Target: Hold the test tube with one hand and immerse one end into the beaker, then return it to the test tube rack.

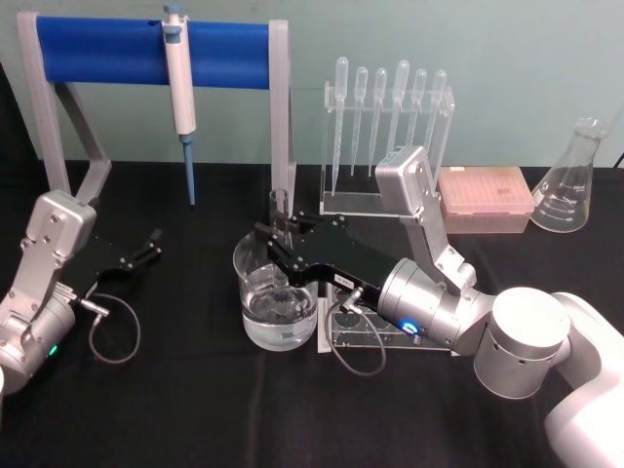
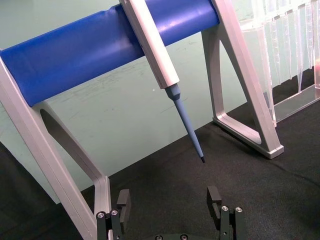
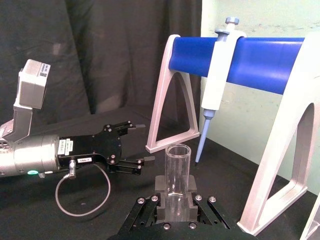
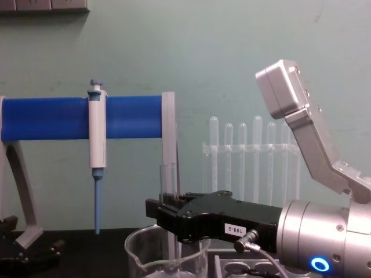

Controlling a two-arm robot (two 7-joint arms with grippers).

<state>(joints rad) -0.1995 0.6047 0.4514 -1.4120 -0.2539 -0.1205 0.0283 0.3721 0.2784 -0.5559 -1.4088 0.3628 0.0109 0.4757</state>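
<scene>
One test tube point(image 1: 280, 207), pinched by right gripper point(image 1: 277, 250), inside one beaker point(image 1: 244, 285); left fingers point(image 2: 123, 199) spread.

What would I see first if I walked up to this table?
Mid-table, the right gripper clamps an upright test tube with its lower end down inside the beaker. Behind on the left, a white pipette hangs from a bright blue bar. The left gripper rests open at the left.

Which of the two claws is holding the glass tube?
The right claw, over the beaker, is shut on the tube. The left claw sits open and empty by the blue stand.
</scene>
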